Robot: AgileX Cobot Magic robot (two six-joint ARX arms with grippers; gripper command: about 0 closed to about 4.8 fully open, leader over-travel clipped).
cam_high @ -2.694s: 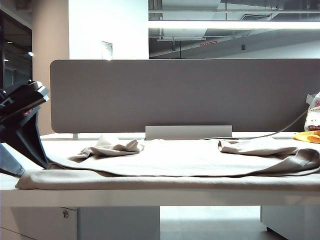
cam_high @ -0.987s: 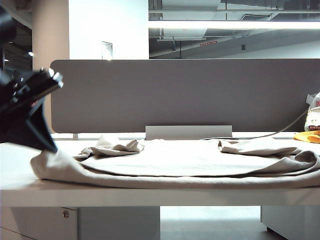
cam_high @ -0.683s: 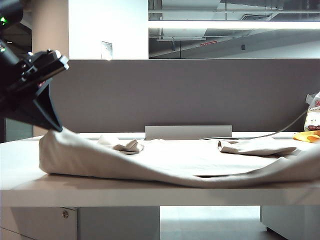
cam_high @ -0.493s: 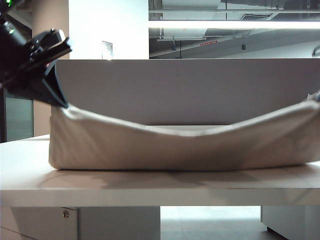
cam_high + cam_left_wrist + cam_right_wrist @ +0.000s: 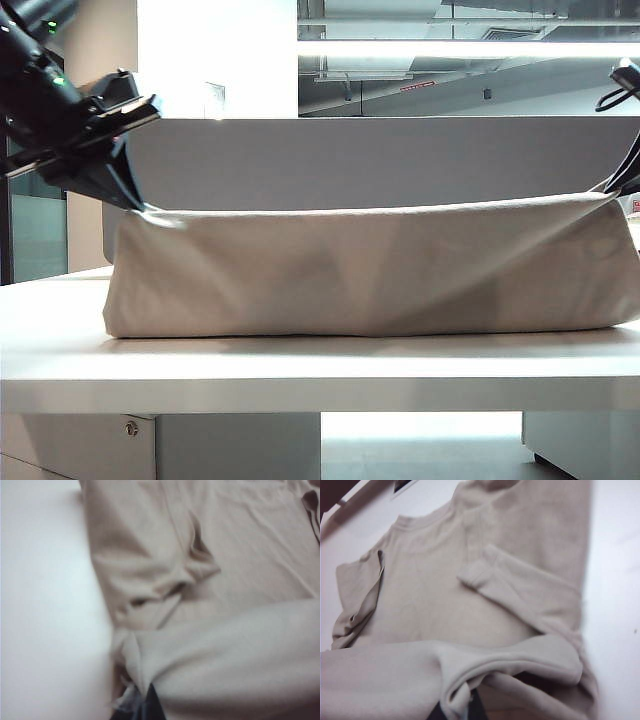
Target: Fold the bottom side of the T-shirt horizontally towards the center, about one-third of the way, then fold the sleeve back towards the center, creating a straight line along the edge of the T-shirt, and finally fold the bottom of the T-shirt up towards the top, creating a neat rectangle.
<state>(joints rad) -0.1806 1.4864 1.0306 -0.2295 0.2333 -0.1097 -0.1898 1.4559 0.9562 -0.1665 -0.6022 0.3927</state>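
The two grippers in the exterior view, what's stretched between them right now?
The bottom of the T-shirt spans taut from the left gripper to the right gripper, both shut on it, with the T-shirt hanging below to the table.

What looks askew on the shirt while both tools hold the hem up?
The hem is stretched level between the left tool and right tool, both shut on it. The oddity lies beneath: one sleeve is bunched and wrinkled on the shirt, the other lies folded slantwise, so the side edges are not straight.
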